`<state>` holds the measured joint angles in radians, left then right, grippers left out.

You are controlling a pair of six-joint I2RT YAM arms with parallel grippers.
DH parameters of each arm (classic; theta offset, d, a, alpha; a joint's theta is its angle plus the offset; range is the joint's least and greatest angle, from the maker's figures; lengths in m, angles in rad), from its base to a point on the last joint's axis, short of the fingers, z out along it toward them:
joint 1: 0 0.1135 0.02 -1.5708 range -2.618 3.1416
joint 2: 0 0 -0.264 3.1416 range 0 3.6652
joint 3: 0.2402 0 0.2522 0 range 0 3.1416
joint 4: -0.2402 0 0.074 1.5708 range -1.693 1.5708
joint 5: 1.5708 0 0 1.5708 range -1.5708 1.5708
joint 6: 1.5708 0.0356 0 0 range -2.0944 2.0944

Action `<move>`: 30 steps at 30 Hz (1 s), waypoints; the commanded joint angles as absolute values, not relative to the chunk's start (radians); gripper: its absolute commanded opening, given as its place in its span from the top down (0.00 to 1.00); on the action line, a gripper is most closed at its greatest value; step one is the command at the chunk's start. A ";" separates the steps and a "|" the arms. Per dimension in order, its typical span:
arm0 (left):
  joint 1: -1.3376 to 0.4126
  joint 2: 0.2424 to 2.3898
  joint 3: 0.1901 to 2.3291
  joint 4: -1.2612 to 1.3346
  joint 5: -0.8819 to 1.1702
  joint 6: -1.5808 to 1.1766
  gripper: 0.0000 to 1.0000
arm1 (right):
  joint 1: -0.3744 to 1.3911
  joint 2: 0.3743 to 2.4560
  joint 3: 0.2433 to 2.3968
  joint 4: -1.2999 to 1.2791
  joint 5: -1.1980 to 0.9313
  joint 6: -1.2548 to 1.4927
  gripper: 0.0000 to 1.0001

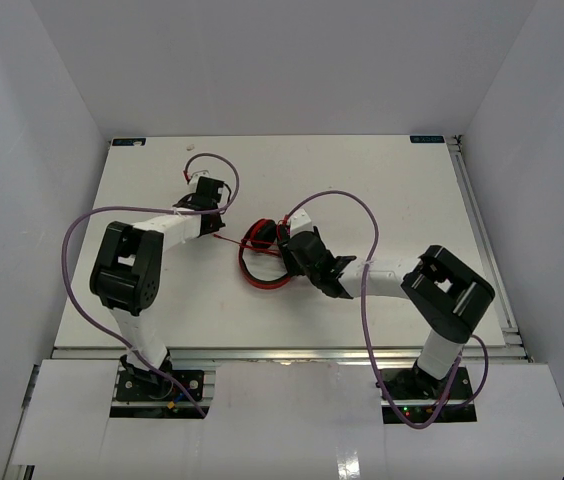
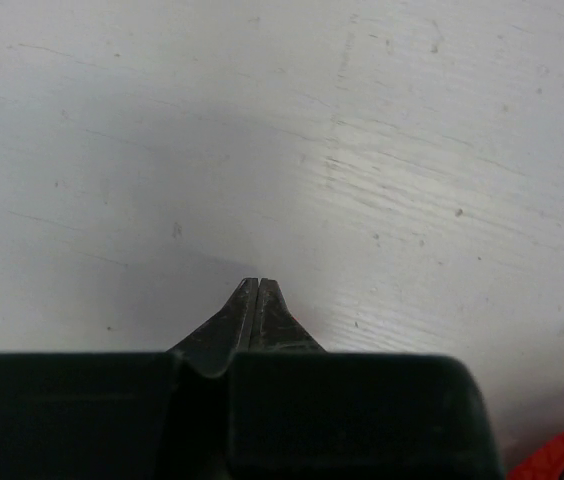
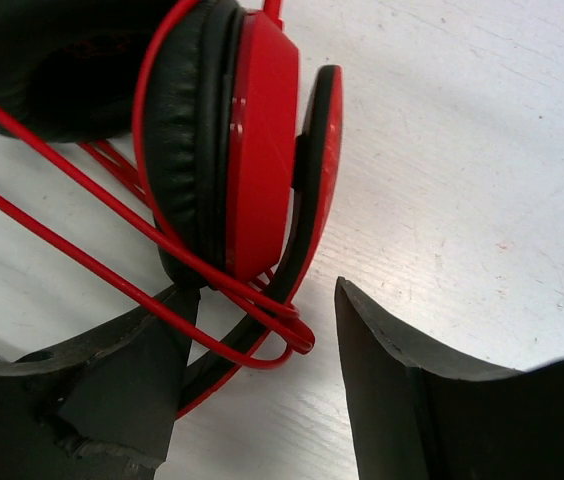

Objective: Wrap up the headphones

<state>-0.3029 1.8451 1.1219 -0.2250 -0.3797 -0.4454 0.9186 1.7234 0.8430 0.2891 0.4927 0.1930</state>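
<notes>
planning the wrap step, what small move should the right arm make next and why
Probably close the right fingers: they stand open astride the thin red cord looped by the red over-ear headphones with black pads, so pinching would likely secure it. The left fingers are shut.

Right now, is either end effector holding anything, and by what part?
Right end effector open astride the cord loop, holding nothing. Left end effector shut; cord runs to it, but a pinch cannot be told.
</notes>
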 commanded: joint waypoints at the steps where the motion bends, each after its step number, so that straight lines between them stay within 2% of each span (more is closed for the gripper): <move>1: -0.289 1.852 1.150 -0.267 -0.386 -0.460 0.99 | 0.911 1.685 0.832 0.287 0.526 0.171 0.37; 2: -0.288 1.835 1.142 -0.268 -0.384 -0.468 0.97 | 0.911 1.686 0.837 0.284 0.525 0.169 0.37; 3: -0.289 1.816 1.134 -0.275 -0.380 -0.477 0.79 | 0.911 1.686 0.841 0.280 0.526 0.168 0.37; 4: -0.290 1.800 1.133 -0.291 -0.375 -0.486 0.68 | 0.912 1.685 0.843 0.277 0.526 0.167 0.37; 6: -0.288 1.771 1.143 -0.340 -0.369 -0.513 0.61 | 0.913 1.681 0.845 0.273 0.526 0.164 0.37; 11: -0.290 1.700 1.186 -0.485 -0.416 -0.692 0.56 | 0.911 1.657 0.837 0.270 0.529 0.164 0.38; 18: -0.290 1.703 1.206 -0.550 -0.344 -0.806 0.51 | 0.911 1.642 0.841 0.268 0.512 0.169 0.38; 23: -0.290 1.783 1.283 -0.668 -0.346 -0.950 0.56 | 0.913 1.626 0.838 0.267 0.502 0.167 0.39; 30: -0.315 1.950 1.500 -0.954 -0.434 -1.137 0.50 | 0.912 1.622 0.833 0.269 0.501 0.161 0.39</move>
